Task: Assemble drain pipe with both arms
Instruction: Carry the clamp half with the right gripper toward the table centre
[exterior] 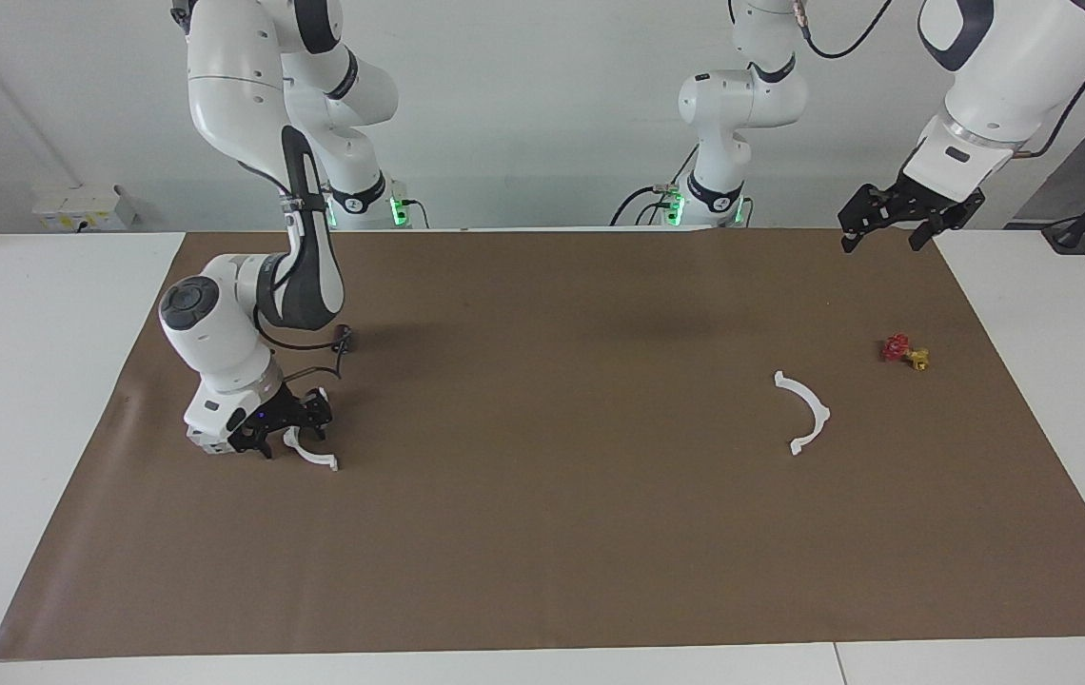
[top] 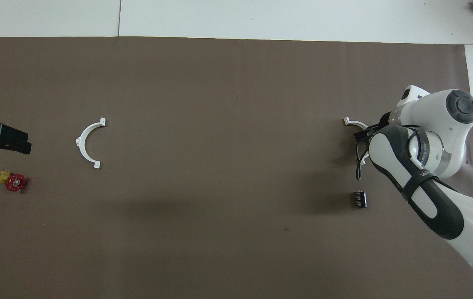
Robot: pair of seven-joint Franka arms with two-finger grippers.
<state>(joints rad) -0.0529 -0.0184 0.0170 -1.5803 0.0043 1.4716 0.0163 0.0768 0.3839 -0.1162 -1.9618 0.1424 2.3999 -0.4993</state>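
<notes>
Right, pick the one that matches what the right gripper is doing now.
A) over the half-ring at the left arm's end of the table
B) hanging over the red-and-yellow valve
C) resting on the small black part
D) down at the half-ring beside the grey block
D: in the facing view the right gripper is down at the half-ring beside the grey block, while the left gripper waits up over the mat's edge.
</notes>
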